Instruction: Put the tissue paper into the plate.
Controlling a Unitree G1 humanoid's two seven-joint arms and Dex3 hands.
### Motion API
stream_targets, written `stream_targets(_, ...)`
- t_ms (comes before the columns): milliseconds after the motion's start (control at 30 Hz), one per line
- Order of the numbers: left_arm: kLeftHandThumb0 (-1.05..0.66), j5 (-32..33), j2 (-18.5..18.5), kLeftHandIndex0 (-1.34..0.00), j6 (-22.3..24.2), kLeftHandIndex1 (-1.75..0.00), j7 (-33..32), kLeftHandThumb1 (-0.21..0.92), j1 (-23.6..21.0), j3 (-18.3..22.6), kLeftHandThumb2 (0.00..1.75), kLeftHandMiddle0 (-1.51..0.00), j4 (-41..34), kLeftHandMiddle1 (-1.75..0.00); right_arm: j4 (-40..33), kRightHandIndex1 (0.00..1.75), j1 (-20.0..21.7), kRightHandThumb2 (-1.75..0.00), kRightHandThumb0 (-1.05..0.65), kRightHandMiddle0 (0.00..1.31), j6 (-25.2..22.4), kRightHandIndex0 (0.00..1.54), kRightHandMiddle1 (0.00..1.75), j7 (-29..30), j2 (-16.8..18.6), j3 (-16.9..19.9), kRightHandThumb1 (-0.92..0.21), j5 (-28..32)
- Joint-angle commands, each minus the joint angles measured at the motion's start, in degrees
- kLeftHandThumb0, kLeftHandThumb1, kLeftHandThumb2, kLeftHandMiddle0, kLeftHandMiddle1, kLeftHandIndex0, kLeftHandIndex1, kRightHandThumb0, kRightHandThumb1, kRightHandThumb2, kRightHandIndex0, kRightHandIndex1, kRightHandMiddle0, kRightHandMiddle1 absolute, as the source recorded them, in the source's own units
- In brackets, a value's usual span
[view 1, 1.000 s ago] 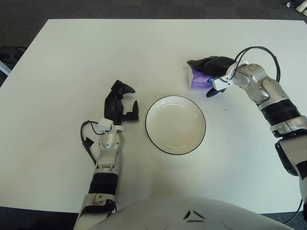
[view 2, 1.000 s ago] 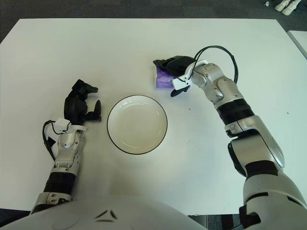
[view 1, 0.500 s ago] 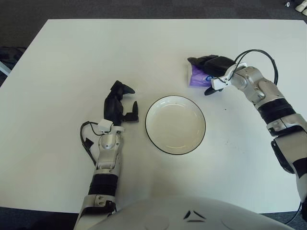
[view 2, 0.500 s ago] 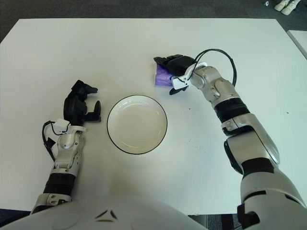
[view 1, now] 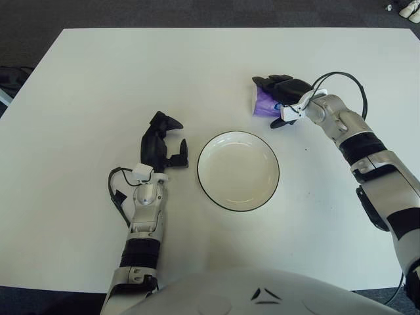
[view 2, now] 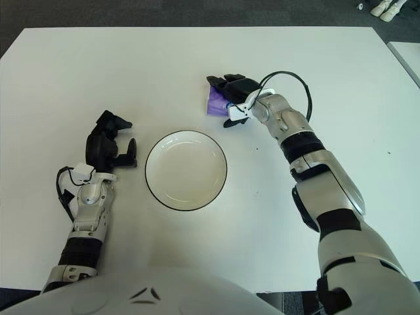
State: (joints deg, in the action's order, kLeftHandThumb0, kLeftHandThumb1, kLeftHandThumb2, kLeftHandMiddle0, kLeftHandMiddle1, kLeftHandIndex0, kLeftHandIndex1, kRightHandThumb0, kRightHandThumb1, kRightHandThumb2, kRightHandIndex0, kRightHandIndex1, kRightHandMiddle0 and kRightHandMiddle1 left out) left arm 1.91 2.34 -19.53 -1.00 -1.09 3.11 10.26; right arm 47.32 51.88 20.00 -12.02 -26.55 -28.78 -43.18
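Purple tissue paper [view 1: 265, 103] is sitting under the right hand [view 1: 282, 98], whose fingers are wide open around it, so it may be slipping before reaching the plate [view 1: 238, 170].

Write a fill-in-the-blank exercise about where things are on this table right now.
1. The purple tissue pack is under the fingers of the ____ robot hand.
2. The plate holds ____.
3. The left robot hand shows to the ____ of the plate.
4. The tissue pack lies on the ____, beyond the plate.

Missing words: right; nothing; left; table
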Motion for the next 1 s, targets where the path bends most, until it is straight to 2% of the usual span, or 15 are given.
stream_targets(0, -0.01, -0.64, 0.23, -0.58, 1.37, -1.75, -0.84, 0.08, 5.37, 0.24, 1.59, -0.78, 4.28, -1.72, 7.04, 0.00, -6.06, -0.79, -0.96, 0.00, -1.66, 0.00, 0.00, -4.33, 3.03, -3.33, -0.45, -0.16)
stream_targets(100, -0.01, -0.76, 0.25, -0.58, 1.33, -1.75, -0.98, 0.07, 5.39, 0.28, 1.60, -0.78, 4.25, -1.72, 9.42, 0.00, -6.38, -0.83, -0.95, 0.00, -1.56, 0.00, 0.00, -4.02, 3.89, -3.36, -0.44, 0.54)
stream_targets(133, -0.01, -0.77, 0.25, -0.59, 1.33, -1.75, -1.02, 0.07, 5.42, 0.27, 1.60, -0.78, 4.22, -1.72, 10.08, 0.00, -6.51, -0.87, -0.92, 0.00, -1.48, 0.00, 0.10, -4.03, 4.10, -3.28, -0.40, 0.90)
stream_targets(233, -0.01, -0.67, 0.31, -0.59, 1.39, -1.75, -0.99, 0.07, 5.73, 0.16, 1.60, -0.78, 3.76, -1.71, 10.68, 0.00, -6.75, -0.92, -0.88, 0.00, -1.25, 0.00, 0.22, -4.52, 4.19, -2.96, -0.36, 2.13)
stream_targets(333, -0.01, -0.46, 0.38, -0.60, 1.50, -1.75, -0.87, 0.06, 5.86, 0.17, 1.60, -0.79, 3.54, -1.69, 10.98, 0.00, -7.00, -1.02, -0.74, 0.00, -1.17, 0.00, 0.49, -5.19, 4.30, -2.42, -0.29, 3.51)
stream_targets(500, -0.01, -0.54, 0.44, -0.61, 1.84, -1.75, -1.00, 0.06, 6.05, 0.11, 1.59, -0.80, 3.19, -1.66, 11.02, 0.07, -7.56, -1.10, -0.65, 0.00, -1.28, 0.00, 0.72, -5.12, 4.33, -2.05, -0.23, 5.38)
stream_targets(533, -0.01, -0.54, 0.44, -0.61, 1.89, -1.75, -0.99, 0.06, 6.09, 0.09, 1.59, -0.80, 3.09, -1.65, 11.04, 0.38, -7.67, -1.12, -0.62, 0.00, -1.34, 0.00, 0.88, -5.04, 4.40, -1.92, -0.21, 5.80)
stream_targets(600, -0.01, -0.49, 0.53, -0.61, 2.24, -1.75, -1.03, 0.06, 6.20, 0.06, 1.59, -0.81, 2.77, -1.65, 10.82, 0.78, -7.90, -1.14, -0.58, 0.00, -1.41, 0.00, 1.09, -4.94, 4.42, -1.69, -0.19, 6.52)
stream_targets(633, -0.01, -0.47, 0.56, -0.61, 2.38, -1.75, -1.07, 0.05, 6.23, 0.06, 1.59, -0.81, 2.68, -1.64, 10.61, 1.05, -7.98, -1.18, -0.56, 0.00, -1.41, 0.00, 1.25, -4.88, 4.35, -1.67, -0.17, 6.70)
stream_targets(733, -0.01, -0.49, 0.60, -0.61, 2.53, -1.75, -1.12, 0.05, 6.29, 0.04, 1.59, -0.82, 2.56, -1.63, 10.33, 1.52, -8.07, -1.26, -0.52, 0.00, -1.40, 0.00, 1.58, -4.79, 4.20, -1.74, -0.14, 7.01)
stream_targets(767, -0.01, -0.53, 0.54, -0.61, 2.42, -1.75, -1.06, 0.05, 6.28, 0.03, 1.59, -0.82, 2.63, -1.63, 10.06, 1.56, -8.21, -1.27, -0.51, 0.00, -1.31, 0.00, 1.61, -4.41, 4.07, -1.74, -0.13, 7.12)
stream_targets(833, -0.01, -0.57, 0.46, -0.60, 2.20, -1.75, -0.94, 0.05, 6.26, -0.02, 1.60, -0.82, 2.74, -1.65, 9.67, 1.67, -8.45, -1.29, -0.46, 0.08, -1.15, 0.09, 1.69, -3.78, 3.86, -1.70, -0.16, 7.34)
stream_targets(900, -0.01, -0.53, 0.43, -0.60, 1.90, -1.75, -0.80, 0.05, 6.25, -0.04, 1.60, -0.82, 2.87, -1.66, 9.49, 1.71, -8.63, -1.21, -0.45, 0.28, -1.06, 0.16, 1.72, -3.26, 3.80, -1.57, -0.30, 7.58)
stream_targets(933, -0.01, -0.53, 0.40, -0.60, 1.71, -1.75, -0.74, 0.05, 6.23, -0.06, 1.61, -0.82, 2.97, -1.68, 9.45, 1.72, -8.80, -1.21, -0.45, 0.37, -1.02, 0.22, 1.73, -2.90, 3.79, -1.36, -0.34, 7.82)
stream_targets(967, -0.01, -0.52, 0.39, -0.60, 1.59, -1.75, -0.71, 0.05, 6.21, -0.08, 1.61, -0.81, 3.03, -1.68, 9.43, 1.73, -8.92, -1.23, -0.36, 0.41, -1.00, 0.28, 1.71, -2.66, 3.77, -1.21, -0.32, 7.99)
